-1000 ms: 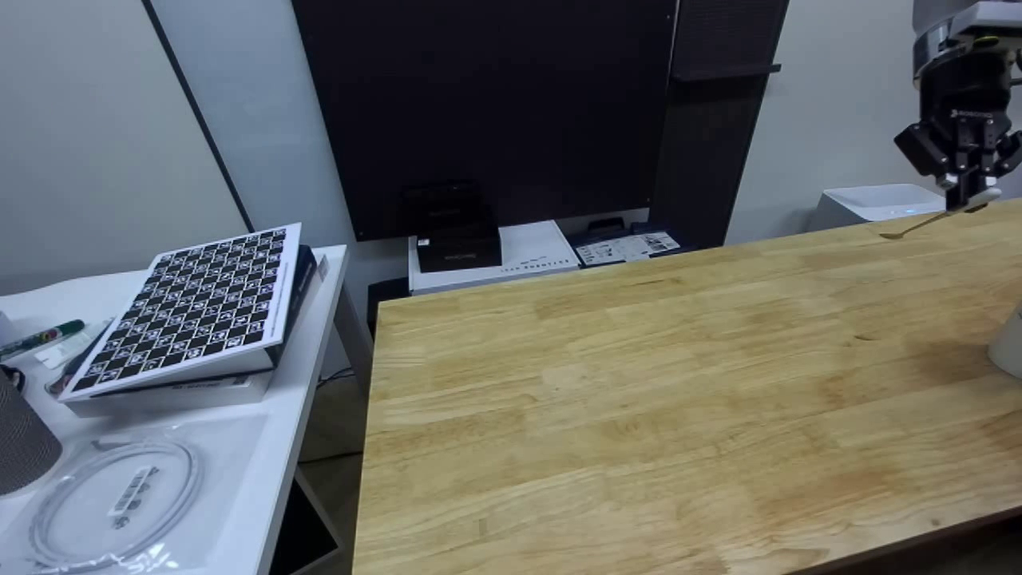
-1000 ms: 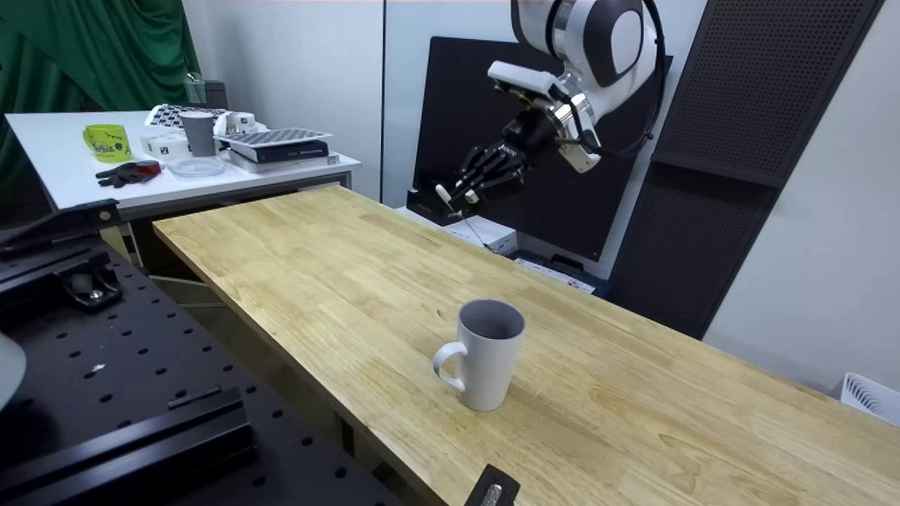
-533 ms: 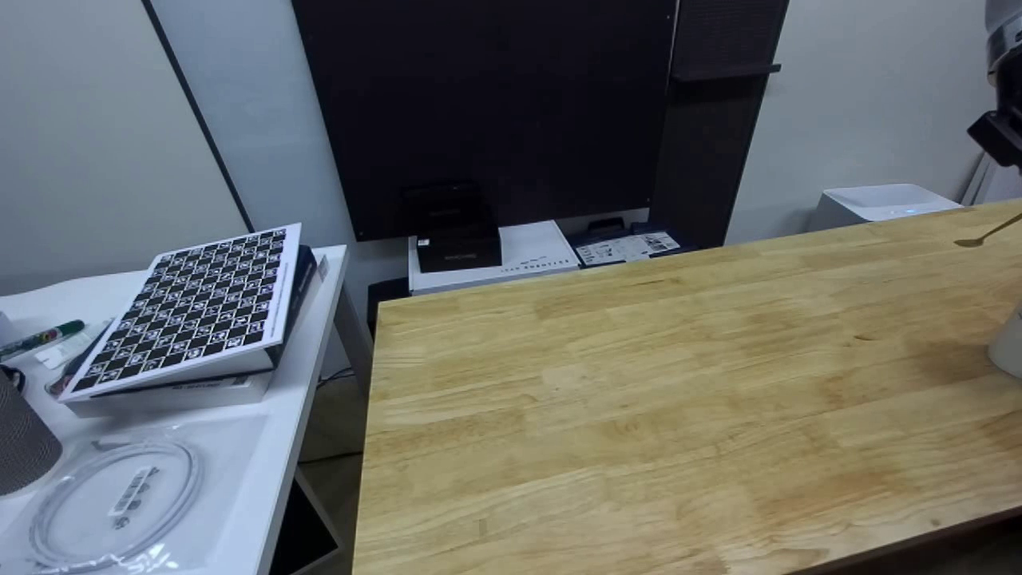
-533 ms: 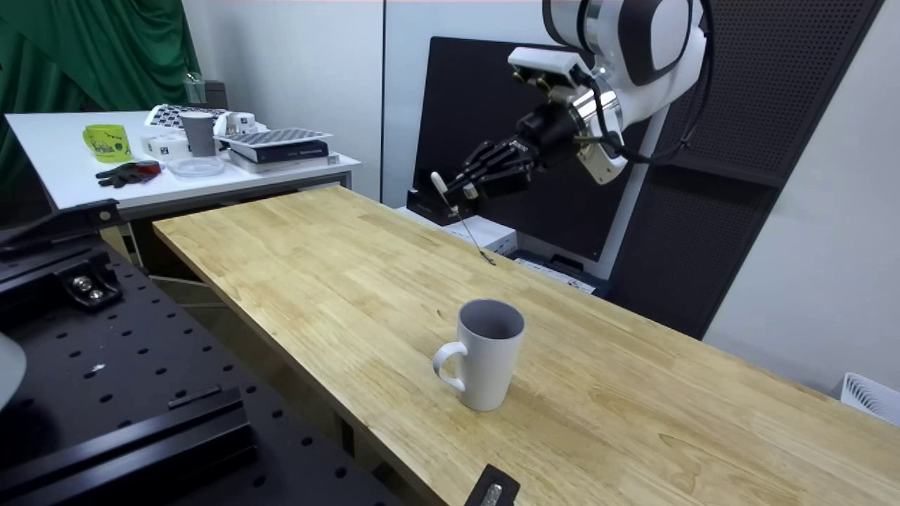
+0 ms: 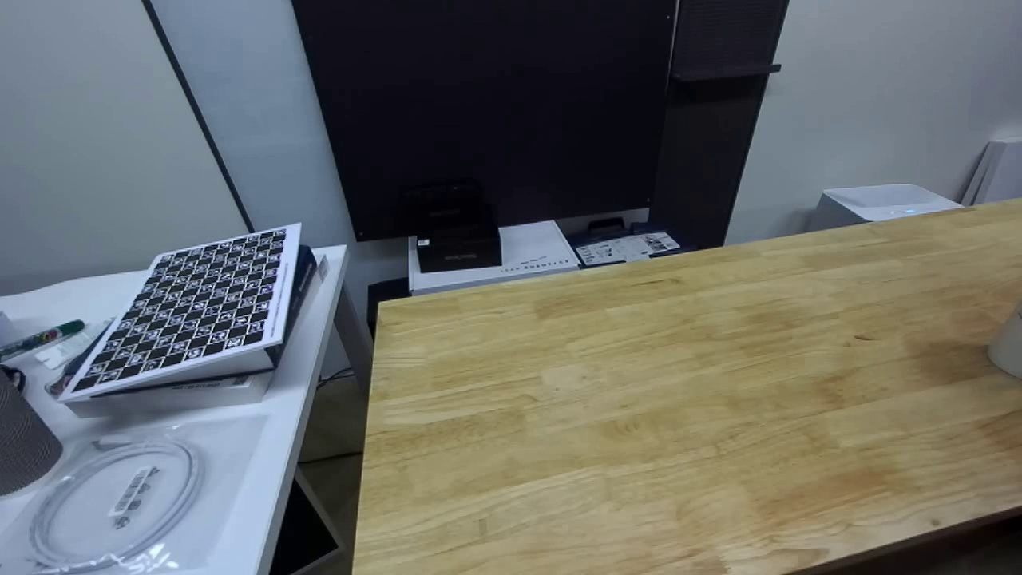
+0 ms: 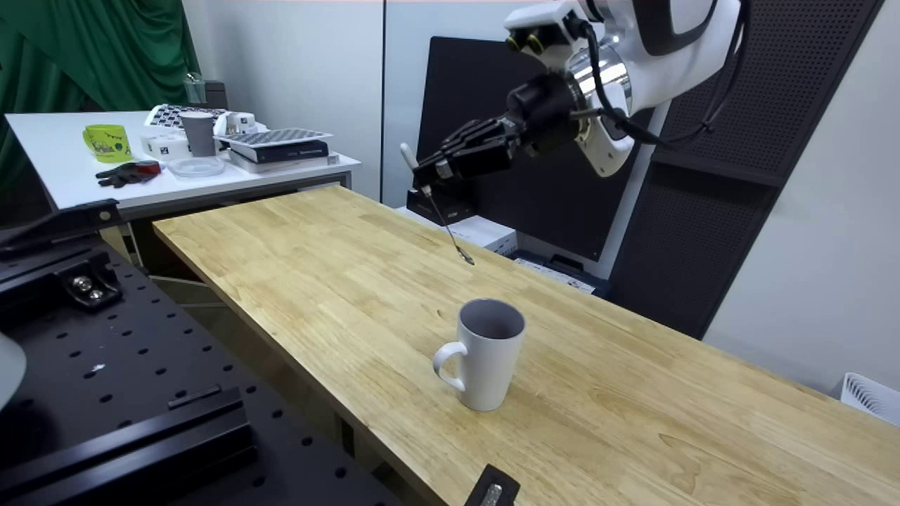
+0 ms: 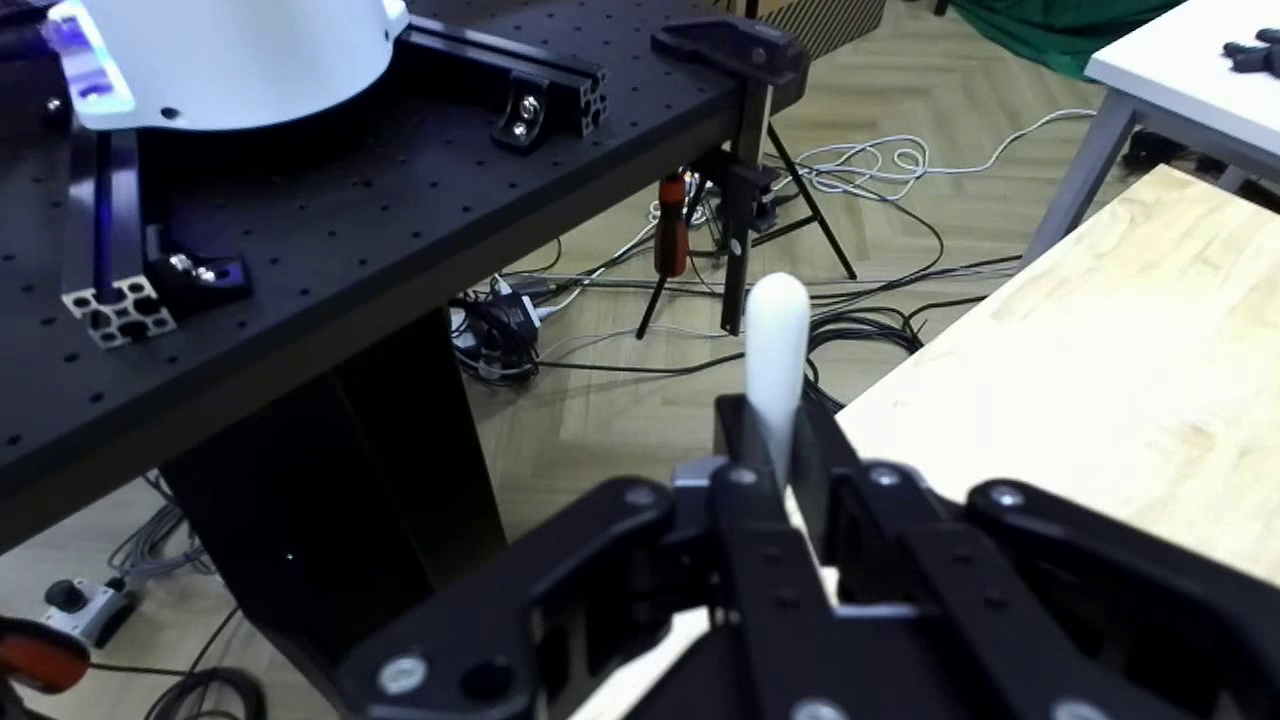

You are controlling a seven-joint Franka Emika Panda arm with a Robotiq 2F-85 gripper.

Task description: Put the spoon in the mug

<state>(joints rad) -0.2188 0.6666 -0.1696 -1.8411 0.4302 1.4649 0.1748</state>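
My gripper is shut on the spoon and holds it in the air above the table, beyond the mug in an exterior view. The spoon has a thick white handle end above the fingers. Its thin metal shaft slants down to a small bowl at lower right. The white handle stands between the fingertips in the wrist view; the rest is hidden. The mug, pale grey with a handle, stands upright on the table, below and apart from the spoon. Only its edge shows in an exterior view, where gripper and spoon are out of view.
The wooden table runs beside the black perforated robot bench. A white side table holds a green cup, a grey cup and boxes. A dark panel stands behind the table.
The gripper has moved out of an exterior view past its right edge, with the spoon. In the other view it came left and slightly up, and the arm tilted flatter. The mug has not moved.
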